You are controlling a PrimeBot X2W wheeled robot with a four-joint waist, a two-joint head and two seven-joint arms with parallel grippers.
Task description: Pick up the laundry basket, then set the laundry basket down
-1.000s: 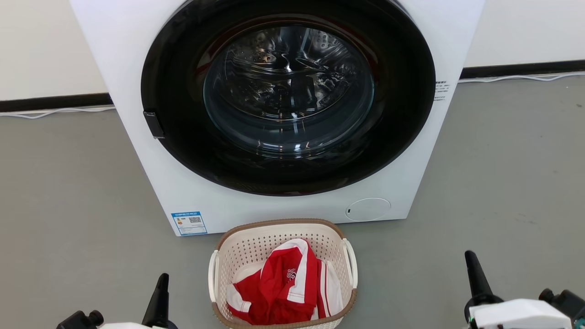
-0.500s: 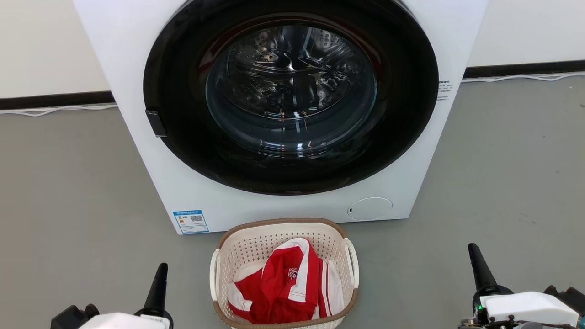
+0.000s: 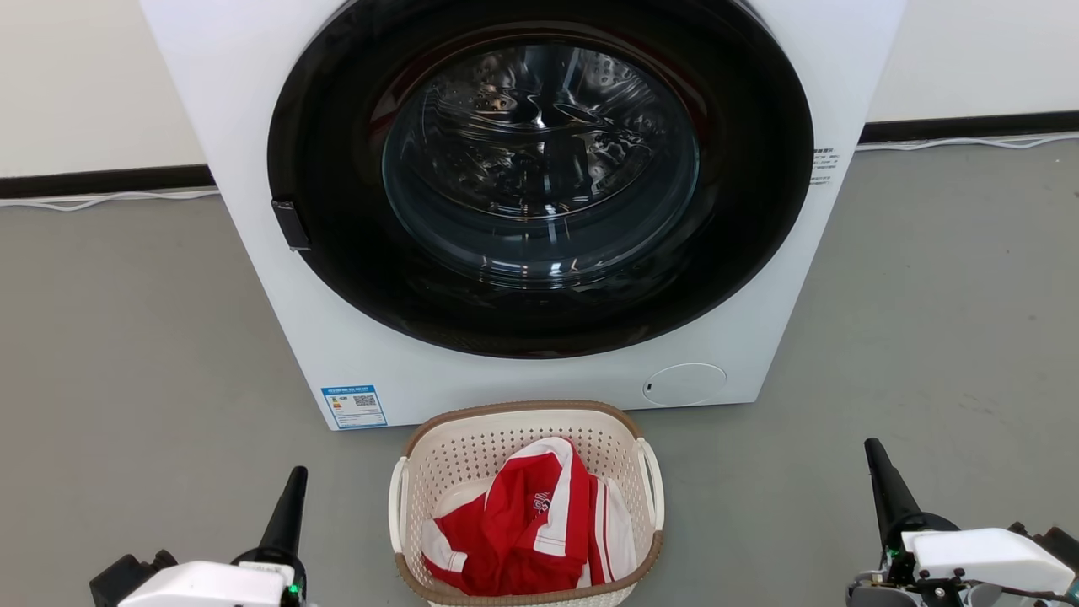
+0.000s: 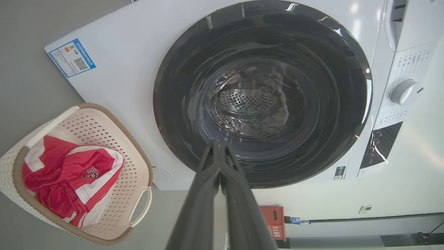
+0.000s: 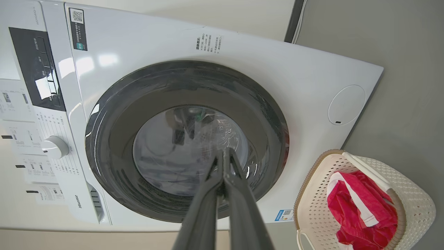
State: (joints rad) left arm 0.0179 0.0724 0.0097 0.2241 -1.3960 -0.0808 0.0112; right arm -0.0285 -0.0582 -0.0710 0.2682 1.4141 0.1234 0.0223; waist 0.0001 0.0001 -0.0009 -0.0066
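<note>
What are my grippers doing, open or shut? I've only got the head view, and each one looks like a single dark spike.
Observer: In the left wrist view the left gripper is shut, fingertips together, holding nothing.
Operator: And the right one?
Observer: Shut and empty as well. The right gripper has its tips touching in the right wrist view.
Operator: What's above the washer door? My picture cuts it off.
Observer: A control panel with a white dial and a dark display.
</note>
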